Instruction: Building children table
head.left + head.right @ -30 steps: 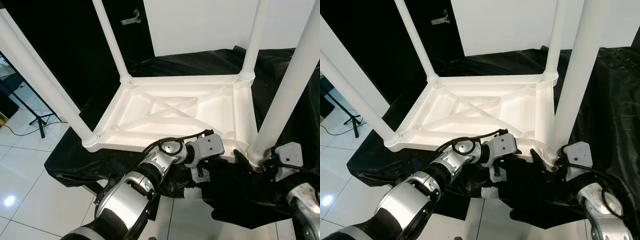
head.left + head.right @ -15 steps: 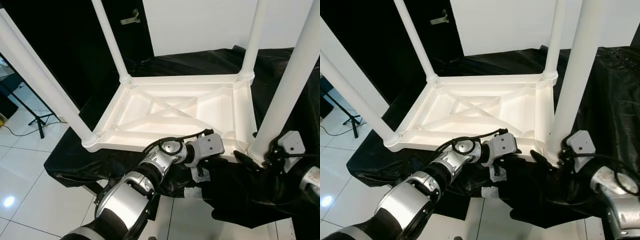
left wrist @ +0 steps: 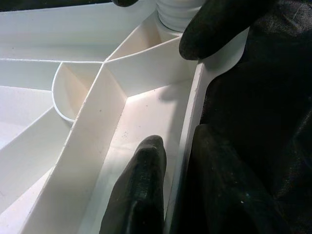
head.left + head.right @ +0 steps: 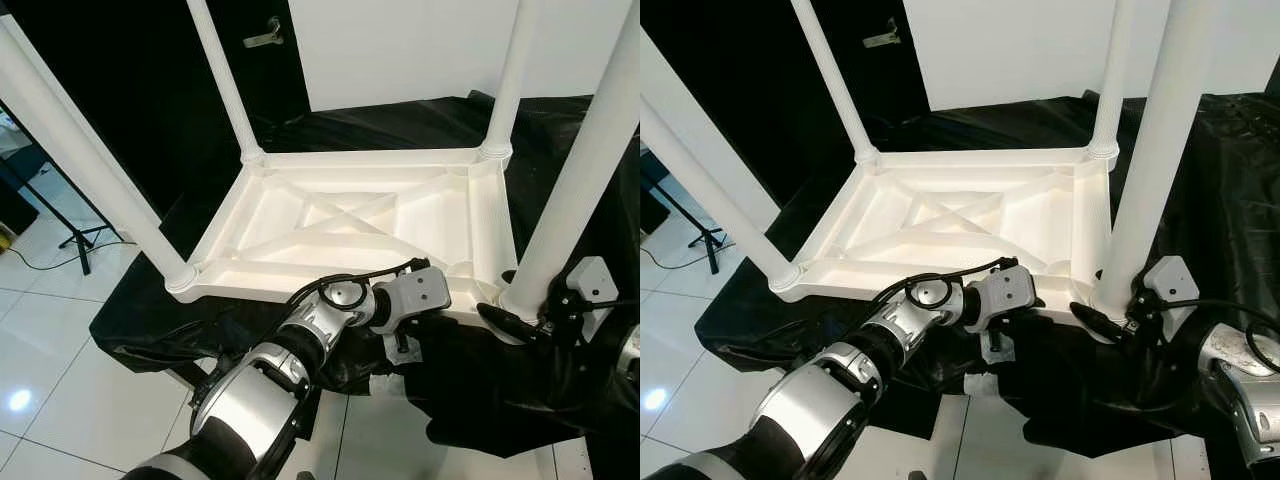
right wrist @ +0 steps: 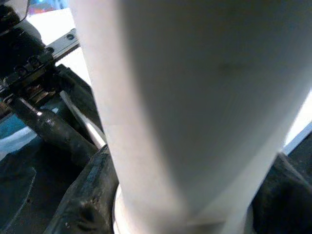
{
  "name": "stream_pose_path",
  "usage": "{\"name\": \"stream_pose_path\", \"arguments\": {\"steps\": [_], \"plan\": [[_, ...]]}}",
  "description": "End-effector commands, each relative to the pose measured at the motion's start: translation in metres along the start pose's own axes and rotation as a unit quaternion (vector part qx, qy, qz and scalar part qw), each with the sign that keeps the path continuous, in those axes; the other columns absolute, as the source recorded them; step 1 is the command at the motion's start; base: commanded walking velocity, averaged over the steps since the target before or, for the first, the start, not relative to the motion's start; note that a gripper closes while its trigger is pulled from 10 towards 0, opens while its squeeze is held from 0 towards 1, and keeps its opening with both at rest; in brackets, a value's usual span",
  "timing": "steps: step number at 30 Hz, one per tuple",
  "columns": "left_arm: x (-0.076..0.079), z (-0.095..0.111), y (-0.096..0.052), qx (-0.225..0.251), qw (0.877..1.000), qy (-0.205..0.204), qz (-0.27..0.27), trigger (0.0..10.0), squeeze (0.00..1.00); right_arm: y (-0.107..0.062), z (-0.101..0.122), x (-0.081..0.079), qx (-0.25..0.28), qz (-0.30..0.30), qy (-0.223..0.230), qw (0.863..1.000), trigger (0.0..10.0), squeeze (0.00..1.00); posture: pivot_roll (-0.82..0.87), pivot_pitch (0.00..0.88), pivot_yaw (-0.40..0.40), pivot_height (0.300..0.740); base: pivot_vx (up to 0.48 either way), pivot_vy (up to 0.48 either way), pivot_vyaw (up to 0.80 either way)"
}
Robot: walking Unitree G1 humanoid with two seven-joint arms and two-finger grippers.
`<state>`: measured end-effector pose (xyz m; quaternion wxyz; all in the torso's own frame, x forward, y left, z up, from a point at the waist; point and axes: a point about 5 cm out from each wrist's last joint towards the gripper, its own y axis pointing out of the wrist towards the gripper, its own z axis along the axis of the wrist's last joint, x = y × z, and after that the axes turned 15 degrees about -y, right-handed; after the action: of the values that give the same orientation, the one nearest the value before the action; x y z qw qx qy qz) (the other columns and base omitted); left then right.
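Upside-down white table on a black cloth, both grippers at its near right corner.

The table lies top down on the black cloth, its ribbed underside facing up and four white legs standing from its corners. The near right leg rises from the corner closest to the right arm. The right gripper is at the foot of that leg, one black finger on either side of it, closed around the leg where it meets the table. The left gripper is on the near edge just beside that corner: one finger lies inside the rim on the underside, the other outside against the cloth, so it pinches the rim. White floor tiles and a black stand show beyond the cloth's left edge, with a dark door behind.
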<state>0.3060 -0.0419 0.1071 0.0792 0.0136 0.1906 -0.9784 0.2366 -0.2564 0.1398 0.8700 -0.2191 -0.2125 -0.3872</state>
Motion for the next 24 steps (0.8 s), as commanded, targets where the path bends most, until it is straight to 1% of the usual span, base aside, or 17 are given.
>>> {"name": "stream_pose_path", "arguments": {"steps": [1, 2, 3, 5, 6, 8, 9, 10, 11, 12, 14, 15, 16, 18, 20, 23, 24], "plan": [[0.006, -0.024, 0.003, -0.028, 0.998, -0.041, 0.035, 10.0, 0.00, -0.004, -0.011, -0.010, -0.024, -0.010, 0.032, 0.999, 0.0, 0.00, -0.02, 0.000, 0.124, 0.740, 0.000, 0.000, 0.00], [0.006, -0.024, 0.003, -0.027, 0.998, -0.041, 0.036, 10.0, 0.00, 0.001, -0.010, -0.017, -0.020, -0.043, 0.044, 0.998, 0.0, 0.00, -0.02, 0.000, 0.120, 0.740, 0.000, 0.000, 0.00], [0.006, -0.024, 0.003, -0.027, 0.998, -0.041, 0.036, 10.0, 0.00, 0.001, -0.010, -0.017, -0.020, -0.043, 0.044, 0.998, 0.0, 0.00, -0.02, 0.000, 0.120, 0.740, 0.000, 0.000, 0.00], [0.005, -0.024, 0.002, -0.027, 0.998, -0.043, 0.038, 10.0, 0.00, 0.013, -0.008, -0.041, -0.029, -0.122, 0.061, 0.990, 0.0, 0.00, -0.02, 0.000, 0.119, 0.740, 0.000, 0.000, 0.00], [0.005, -0.024, 0.002, -0.027, 0.998, -0.043, 0.038, 10.0, 0.00, 0.013, -0.008, -0.041, -0.029, -0.122, 0.061, 0.990, 0.0, 0.00, -0.02, 0.000, 0.119, 0.740, 0.000, 0.000, 0.00], [0.005, -0.025, 0.002, -0.027, 0.998, -0.043, 0.039, 10.0, 0.00, 0.021, -0.006, -0.066, -0.043, -0.186, 0.096, 0.977, 0.0, 0.00, -0.02, 0.000, 0.118, 0.740, 0.000, 0.000, 0.00], [0.005, -0.025, 0.002, -0.027, 0.998, -0.043, 0.039, 10.0, 0.00, 0.021, -0.006, -0.066, -0.043, -0.186, 0.096, 0.977, 0.0, 0.00, -0.02, 0.000, 0.118, 0.740, 0.000, 0.000, 0.00], [0.005, -0.025, 0.002, -0.028, 0.998, -0.043, 0.040, 10.0, 0.00, 0.022, -0.004, -0.076, -0.052, -0.214, 0.109, 0.969, 0.0, 0.00, -0.02, 0.000, 0.120, 0.740, 0.000, 0.000, 0.00], [0.005, -0.025, 0.002, -0.028, 0.998, -0.042, 0.040, 10.0, 0.00, 0.021, -0.004, -0.082, -0.064, -0.249, 0.125, 0.958, 0.0, 0.00, -0.02, 0.000, 0.120, 0.740, 0.000, 0.000, 0.00], [0.005, -0.025, 0.002, -0.028, 0.998, -0.042, 0.040, 10.0, 0.00, 0.021, -0.004, -0.082, -0.064, -0.249, 0.125, 0.958, 0.0, 0.00, -0.02, 0.000, 0.120, 0.740, 0.000, 0.000, 0.00], [0.005, -0.025, 0.002, -0.028, 0.998, -0.042, 0.039, 10.0, 0.00, 0.018, -0.005, -0.085, -0.083, -0.299, 0.136, 0.941, 0.0, 0.00, -0.02, 0.000, 0.118, 0.740, 0.000, 0.000, 0.00], [0.005, -0.025, 0.002, -0.028, 0.998, -0.042, 0.039, 10.0, 0.00, 0.018, -0.005, -0.085, -0.083, -0.299, 0.136, 0.941, 0.0, 0.00, -0.02, 0.000, 0.118, 0.740, 0.000, 0.000, 0.00], [0.005, -0.025, 0.002, -0.028, 0.998, -0.042, 0.039, 10.0, 0.00, 0.015, -0.006, -0.084, -0.093, -0.331, 0.136, 0.929, 0.0, 0.00, -0.02, 0.000, 0.118, 0.740, 0.000, 0.000, 0.00], [0.006, -0.024, 0.003, -0.027, 0.998, -0.042, 0.038, 10.0, 0.00, 0.011, -0.007, -0.081, -0.105, -0.368, 0.131, 0.914, 0.0, 0.00, -0.02, 0.000, 0.117, 0.740, 0.000, 0.000, 0.00], [0.006, -0.024, 0.003, -0.027, 0.998, -0.042, 0.037, 10.0, 0.00, 0.009, -0.009, -0.082, -0.114, -0.380, 0.131, 0.909, 0.0, 0.00, -0.02, 0.000, 0.117, 0.740, 0.000, 0.000, 0.00], [0.007, -0.024, 0.004, -0.027, 0.998, -0.042, 0.036, 10.0, 0.00, 0.011, -0.009, -0.084, -0.120, -0.378, 0.133, 0.909, 0.0, 0.00, -0.03, 0.000, 0.118, 0.740, 0.000, 0.000, 0.00], [0.007, -0.024, 0.004, -0.027, 0.998, -0.043, 0.036, 10.0, 0.00, 0.012, -0.008, -0.085, -0.120, -0.371, 0.131, 0.911, 4.4, 0.00, -0.03, 0.000, 0.118, 0.740, 0.000, 0.000, 0.00]]}}
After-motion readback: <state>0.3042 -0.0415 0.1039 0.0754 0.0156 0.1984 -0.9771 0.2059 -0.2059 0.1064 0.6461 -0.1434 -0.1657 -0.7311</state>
